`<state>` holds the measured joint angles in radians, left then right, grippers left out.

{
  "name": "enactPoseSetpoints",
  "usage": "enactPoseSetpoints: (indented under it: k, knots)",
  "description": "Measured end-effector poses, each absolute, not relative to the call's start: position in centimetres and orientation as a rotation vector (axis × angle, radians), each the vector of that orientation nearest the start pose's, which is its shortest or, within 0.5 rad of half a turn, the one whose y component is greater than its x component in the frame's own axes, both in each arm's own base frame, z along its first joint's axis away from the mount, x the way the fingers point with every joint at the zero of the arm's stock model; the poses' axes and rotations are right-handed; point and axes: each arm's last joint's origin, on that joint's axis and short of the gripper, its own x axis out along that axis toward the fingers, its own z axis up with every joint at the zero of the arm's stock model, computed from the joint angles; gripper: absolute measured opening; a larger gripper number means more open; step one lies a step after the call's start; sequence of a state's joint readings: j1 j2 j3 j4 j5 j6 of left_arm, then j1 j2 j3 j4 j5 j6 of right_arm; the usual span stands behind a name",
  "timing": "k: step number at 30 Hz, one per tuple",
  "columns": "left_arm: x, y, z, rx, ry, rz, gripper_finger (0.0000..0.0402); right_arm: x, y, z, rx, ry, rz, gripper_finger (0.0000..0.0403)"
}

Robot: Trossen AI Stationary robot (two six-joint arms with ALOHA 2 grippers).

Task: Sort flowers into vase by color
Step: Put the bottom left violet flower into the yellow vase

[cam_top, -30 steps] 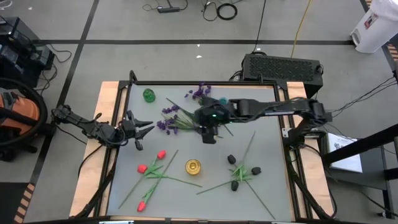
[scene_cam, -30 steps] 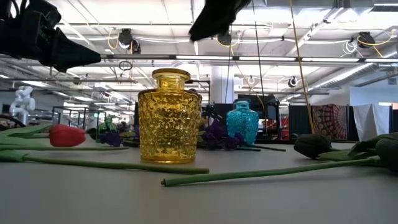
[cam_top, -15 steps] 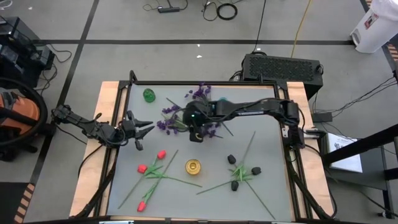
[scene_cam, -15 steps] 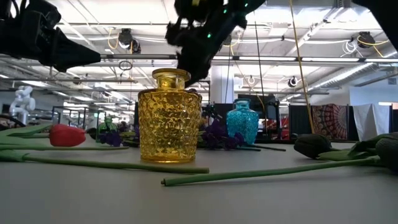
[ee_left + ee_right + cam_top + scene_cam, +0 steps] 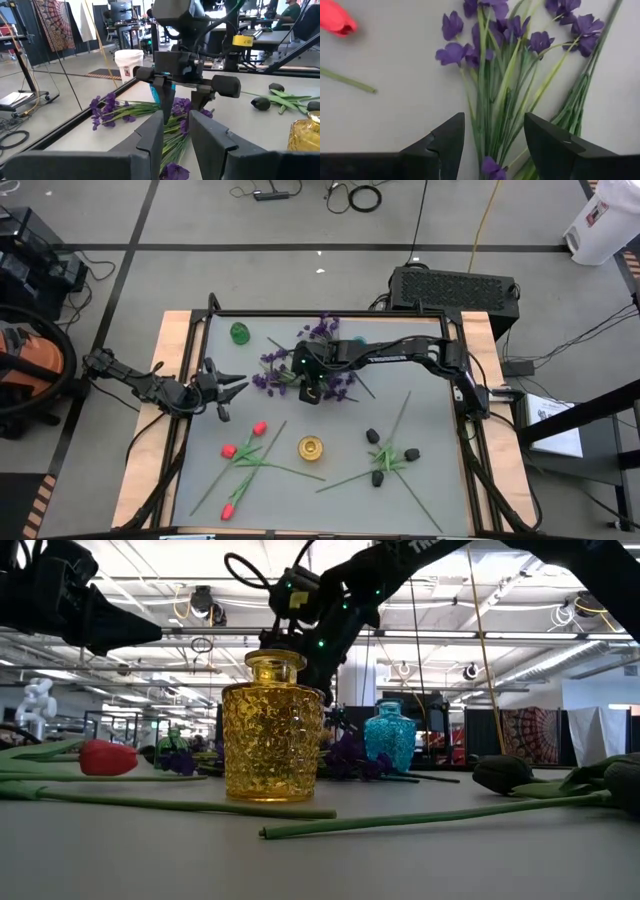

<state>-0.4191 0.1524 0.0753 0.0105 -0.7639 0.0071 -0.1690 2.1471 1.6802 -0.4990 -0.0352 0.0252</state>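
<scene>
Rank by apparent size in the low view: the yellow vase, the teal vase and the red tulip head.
1. Yellow vase: largest by far, but it stands nearest the camera.
2. Teal vase: smaller, though farther back, so true size is unsure.
3. Red tulip head: smallest.

Purple sprays, tulips, black blooms flat.

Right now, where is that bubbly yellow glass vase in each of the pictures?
High view: yellow vase near the table's front, seen from above, between red tulips and black blooms.
Low view: large, left of centre.
Left wrist view: only its edge, at the right border.
Right wrist view: not in it.
Shared landmark: the purple flowers.
</scene>
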Motion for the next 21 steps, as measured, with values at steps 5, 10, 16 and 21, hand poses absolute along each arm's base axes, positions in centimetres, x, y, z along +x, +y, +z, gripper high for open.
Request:
enactPoseSetpoints:
  k: [5, 10, 16, 21]
  knots:
    - [9.6, -2.1, 17.9, 0.044, 0.057, 0.344, 0.0102, 45.8, -8.0, 18.9, 0.134, 0.957, -0.147, 0.0196]
    - [9.6, -2.1, 17.9, 0.044, 0.057, 0.345, 0.0102, 45.9, -7.9, 18.3, 0.162, 0.969, -0.159, 0.0196]
    - [9.6, -2.1, 17.9, 0.045, 0.057, 0.345, 0.0102, 46.5, -7.1, 15.2, 0.159, 1.039, -0.146, 0.0196]
    - [9.6, -2.1, 17.9, 0.045, 0.058, 0.344, 0.0102, 46.5, -7.7, 14.5, 0.16, 1.051, -0.169, 0.0196]
